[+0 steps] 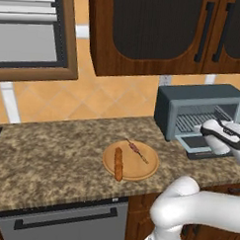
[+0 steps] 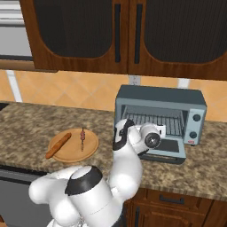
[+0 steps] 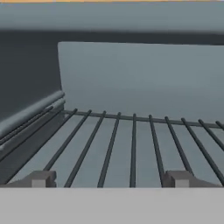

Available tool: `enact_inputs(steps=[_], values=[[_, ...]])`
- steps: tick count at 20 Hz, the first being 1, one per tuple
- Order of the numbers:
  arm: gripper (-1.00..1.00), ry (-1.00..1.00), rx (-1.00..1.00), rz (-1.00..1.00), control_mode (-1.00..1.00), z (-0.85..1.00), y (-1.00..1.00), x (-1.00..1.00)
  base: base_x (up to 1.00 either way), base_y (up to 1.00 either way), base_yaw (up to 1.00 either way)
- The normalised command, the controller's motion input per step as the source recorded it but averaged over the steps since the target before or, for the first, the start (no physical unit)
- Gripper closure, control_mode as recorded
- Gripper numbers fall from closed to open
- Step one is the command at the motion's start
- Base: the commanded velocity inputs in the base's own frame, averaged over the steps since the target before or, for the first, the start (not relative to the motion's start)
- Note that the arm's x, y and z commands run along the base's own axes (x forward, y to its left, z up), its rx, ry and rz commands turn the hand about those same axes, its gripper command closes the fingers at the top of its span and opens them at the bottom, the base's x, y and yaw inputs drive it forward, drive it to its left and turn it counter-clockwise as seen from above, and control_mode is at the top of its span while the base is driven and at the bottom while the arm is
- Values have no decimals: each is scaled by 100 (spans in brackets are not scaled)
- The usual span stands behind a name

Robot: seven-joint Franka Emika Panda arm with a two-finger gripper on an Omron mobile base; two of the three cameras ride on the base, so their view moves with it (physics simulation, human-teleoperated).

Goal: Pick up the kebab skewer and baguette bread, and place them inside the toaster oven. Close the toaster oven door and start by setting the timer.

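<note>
Elbow bent low, hand level at oven point(image 2: 159, 104) mouth; gripper point(image 3: 110, 178) open, empty, over rack point(image 3: 131, 144). Loaf point(image 1: 118, 164), skewer point(image 1: 137, 150) on board point(image 1: 139, 172), well left.

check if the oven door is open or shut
Open: the door lies folded down flat in front of the oven, baring the bare wire rack.

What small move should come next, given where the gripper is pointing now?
Probably back the open, empty gripper away from the toaster oven and swing it toward the wooden board. The door is already down, the wire rack is bare, and the kebab skewer and baguette bread lie on the board.
</note>
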Motion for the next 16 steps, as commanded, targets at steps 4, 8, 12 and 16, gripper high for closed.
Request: enact_inputs(steps=[4, 8, 12, 16], values=[[-100, 30, -12, 0, -100, -5, -3, -65, 0, 0, 0], [-100, 38, -13, 0, -100, 0, -2, -58, 0, 0, 0], [-100, 34, -16, 0, -100, -3, -2, -57, 0, 0, 0], [-100, 23, -10, 5, -100, 38, -1, -51, 0, 0, 0]])
